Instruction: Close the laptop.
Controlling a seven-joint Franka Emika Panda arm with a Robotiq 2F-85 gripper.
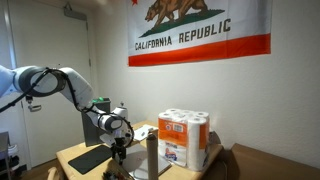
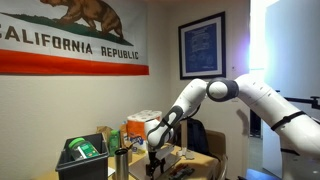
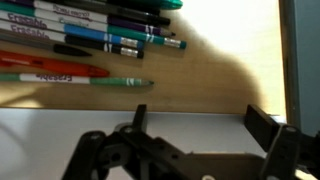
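Observation:
In an exterior view a thin dark flat panel lies on the wooden table; it looks like a mat, not the laptop. My gripper points down just to its right, close above the table. It also shows in the other exterior view, where the laptop is visible. In the wrist view the gripper is open and empty, over a flat pale grey surface with a straight edge. A dark grey panel stands at the right edge.
Several markers lie on the wooden table beyond the jaws. A paper-towel pack and a metal bottle stand beside the gripper. A dark bin with green items and another bottle crowd the table.

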